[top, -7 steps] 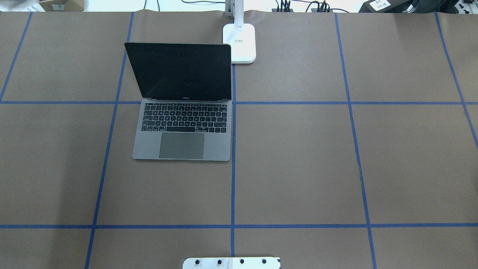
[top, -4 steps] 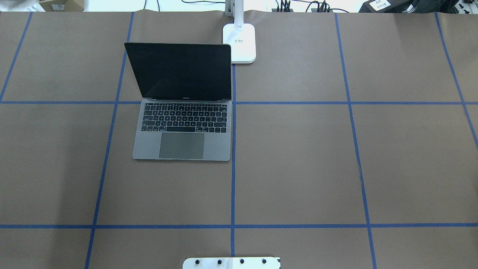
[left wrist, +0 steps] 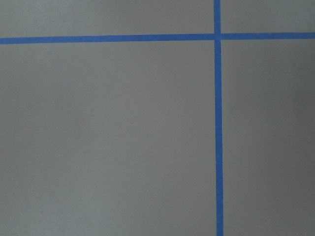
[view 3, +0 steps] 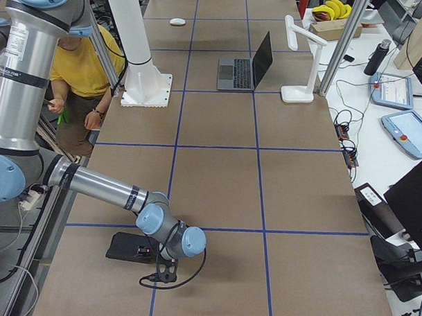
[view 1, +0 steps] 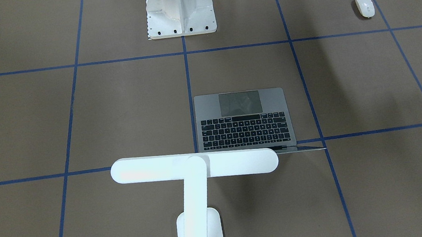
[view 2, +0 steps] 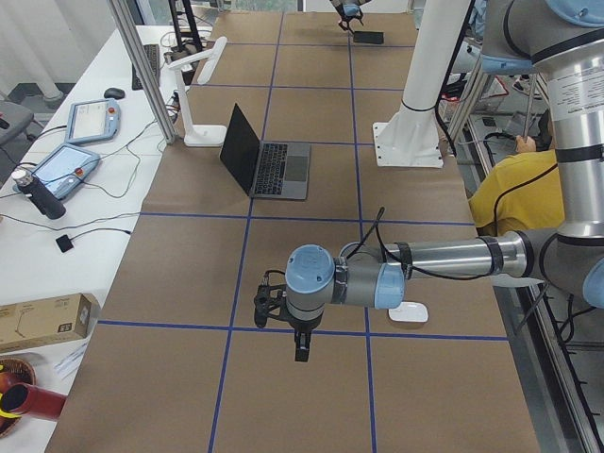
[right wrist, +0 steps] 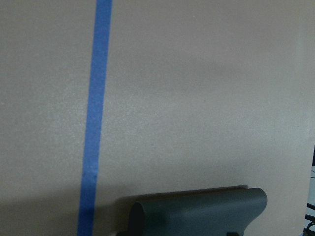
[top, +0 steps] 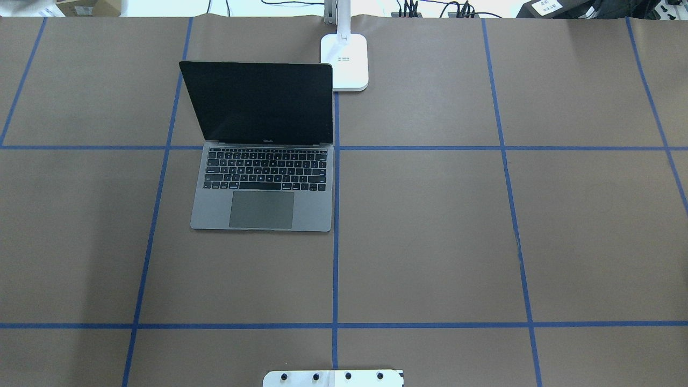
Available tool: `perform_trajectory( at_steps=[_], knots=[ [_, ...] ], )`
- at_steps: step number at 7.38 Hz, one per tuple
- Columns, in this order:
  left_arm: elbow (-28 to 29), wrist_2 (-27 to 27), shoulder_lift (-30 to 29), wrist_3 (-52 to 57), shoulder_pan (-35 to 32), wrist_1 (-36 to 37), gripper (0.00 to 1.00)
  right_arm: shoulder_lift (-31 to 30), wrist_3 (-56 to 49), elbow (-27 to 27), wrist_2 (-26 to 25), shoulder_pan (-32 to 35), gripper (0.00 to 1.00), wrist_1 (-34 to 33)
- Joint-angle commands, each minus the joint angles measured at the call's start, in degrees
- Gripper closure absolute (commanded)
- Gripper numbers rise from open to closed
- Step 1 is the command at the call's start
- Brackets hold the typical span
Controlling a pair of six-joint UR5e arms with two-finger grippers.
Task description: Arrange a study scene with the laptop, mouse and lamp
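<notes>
The laptop point(top: 263, 209) stands open left of the table's middle, its screen dark; it also shows in the front-facing view point(view 1: 244, 119). The white lamp point(view 1: 194, 165) stands behind it, with its base point(top: 344, 62) at the far edge. The white mouse point(view 1: 364, 5) lies near the robot's left side, beside the left forearm point(view 2: 408, 311). It is out of the overhead view. My left gripper point(view 2: 300, 351) points down over bare table, apart from the mouse. My right gripper point(view 3: 166, 274) hangs low beside the flat black pad point(view 3: 127, 247). The left is open and the right is part open.
The white ribbed pedestal point(view 1: 179, 8) stands at the robot's side of the table. Blue tape lines point(top: 335, 269) grid the brown surface. A person in a yellow shirt point(view 2: 510, 189) sits by the robot. Tablets and cables point(view 2: 66, 165) lie past the far edge.
</notes>
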Motion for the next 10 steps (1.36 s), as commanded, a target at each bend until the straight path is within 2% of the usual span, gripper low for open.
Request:
perform_trajectory(
  at_steps=[1, 5, 7, 8, 10],
  knots=[
    [-0.09, 0.00, 0.00, 0.00, 0.08, 0.00, 0.00, 0.10, 0.61, 0.00, -0.08, -0.52, 0.33, -0.10],
    [-0.09, 0.00, 0.00, 0.00, 0.09, 0.00, 0.00, 0.89, 3.92, 0.00, 2.11, -0.52, 0.30, -0.54],
    [-0.09, -0.09, 0.00, 0.00, 0.09, 0.00, 0.00, 0.80, 5.88, -0.35, 1.59, -0.43, 0.30, -0.36],
    [-0.09, -0.09, 0.00, 0.00, 0.09, 0.00, 0.00, 0.63, 5.62, -0.70, 1.16, -0.43, 0.30, -0.01],
    [-0.52, 0.00, 0.00, 0.00, 0.00, 0.00, 0.00, 0.37, 4.49, -0.97, -2.96, -0.43, 0.31, 0.17]
  ],
)
